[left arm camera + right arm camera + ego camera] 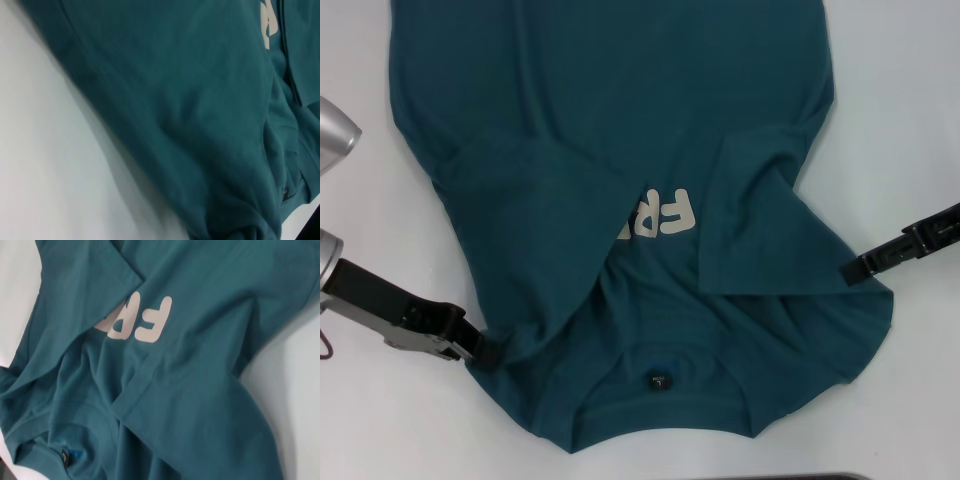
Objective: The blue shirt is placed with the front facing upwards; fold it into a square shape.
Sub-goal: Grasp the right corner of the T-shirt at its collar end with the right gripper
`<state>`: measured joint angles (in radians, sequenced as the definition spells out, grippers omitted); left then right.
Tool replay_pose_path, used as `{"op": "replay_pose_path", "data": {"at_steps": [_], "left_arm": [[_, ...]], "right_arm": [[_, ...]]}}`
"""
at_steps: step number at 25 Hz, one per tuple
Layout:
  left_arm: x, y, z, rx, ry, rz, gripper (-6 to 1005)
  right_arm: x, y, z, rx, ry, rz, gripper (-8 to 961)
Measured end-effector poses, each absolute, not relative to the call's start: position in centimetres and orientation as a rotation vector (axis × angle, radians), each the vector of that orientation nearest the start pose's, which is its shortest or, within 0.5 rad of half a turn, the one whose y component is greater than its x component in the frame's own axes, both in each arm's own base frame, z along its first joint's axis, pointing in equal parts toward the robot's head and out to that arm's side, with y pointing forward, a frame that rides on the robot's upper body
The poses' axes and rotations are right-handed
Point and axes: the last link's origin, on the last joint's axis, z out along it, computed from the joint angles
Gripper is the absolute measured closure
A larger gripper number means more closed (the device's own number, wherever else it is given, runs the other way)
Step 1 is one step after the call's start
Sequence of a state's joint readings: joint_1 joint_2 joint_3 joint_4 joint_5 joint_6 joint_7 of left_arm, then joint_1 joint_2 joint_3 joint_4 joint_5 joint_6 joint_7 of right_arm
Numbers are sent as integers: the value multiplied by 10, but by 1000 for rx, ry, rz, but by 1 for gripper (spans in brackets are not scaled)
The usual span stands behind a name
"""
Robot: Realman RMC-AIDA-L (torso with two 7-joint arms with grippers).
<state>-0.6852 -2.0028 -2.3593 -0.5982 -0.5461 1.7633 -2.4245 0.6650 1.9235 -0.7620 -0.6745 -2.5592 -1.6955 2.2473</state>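
Now one sleeve covers part of the blue shirt (570, 130) lettering (665, 215).

teal-blue shirt (580, 130), cream lettering (665, 215), black label (660, 381), white table (910, 120).

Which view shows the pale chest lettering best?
The right wrist view: the lettering sits large, though cloth covers one end. The head view shows its letters smaller, half hidden between folded-in flaps of the shirt. The left wrist view catches only a sliver.

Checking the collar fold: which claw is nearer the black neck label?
Left. The left claw is at the shirt's edge beside the label; the right claw is farther off, at the opposite edge.
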Motion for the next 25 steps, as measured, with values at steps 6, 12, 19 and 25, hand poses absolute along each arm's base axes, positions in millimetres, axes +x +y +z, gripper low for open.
{"op": "replay_pose_path", "data": {"at_steps": [6,12,19,25], "left_arm": [[-284,304,-2,-2557,-2027,291,963],[-283,306,-2,-2557,-2012,286,962],[-281,309,-1,-2559,-1999,279,962],[-281,309,0,-2555,-2003,261,963]], "right_arm": [[304,326,45,-2573,1709,-283,93],[306,326,45,-2568,1701,-324,93],[305,325,40,-2585,1682,-333,93],[306,325,37,-2587,1670,-345,93]]}}
